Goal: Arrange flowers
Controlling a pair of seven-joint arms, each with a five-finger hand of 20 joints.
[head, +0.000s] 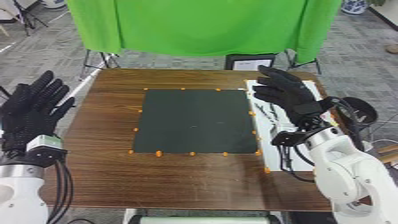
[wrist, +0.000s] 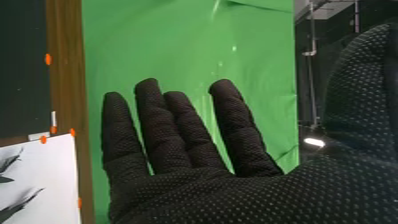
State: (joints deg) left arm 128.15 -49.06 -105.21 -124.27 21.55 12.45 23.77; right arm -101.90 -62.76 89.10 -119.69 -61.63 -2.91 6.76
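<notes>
While right robot hand hovers, leafy stems lie below

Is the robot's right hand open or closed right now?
Open. Seen from the right wrist, the right hand has its fingers straight and its thumb standing well apart from them, with nothing held between.

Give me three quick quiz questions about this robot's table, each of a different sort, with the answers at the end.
1. True or false: the robot's right hand is gripping a flower.
2. Which colour are the markers around the dark mat? a) blue b) orange c) pink
3. Fill in: in the head view, the white sheet lies to the ____ of the dark mat.

Key: 1 false; 2 b; 3 right.
</notes>
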